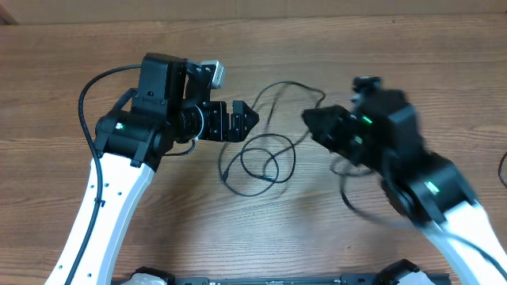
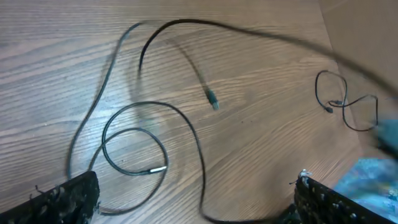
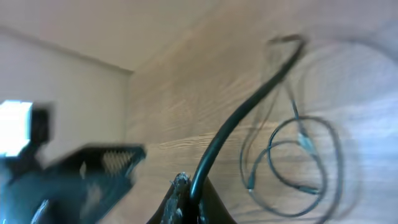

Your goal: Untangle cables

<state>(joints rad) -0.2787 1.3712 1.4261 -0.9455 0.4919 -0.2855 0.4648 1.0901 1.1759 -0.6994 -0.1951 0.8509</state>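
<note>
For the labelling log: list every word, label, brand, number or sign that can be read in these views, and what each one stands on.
No text can be read in any view.
The table, cables, left arm and right arm show no lettering.
The blue patch at the edge of the left wrist view is too blurred to tell.
The right wrist view is blurred throughout.
</note>
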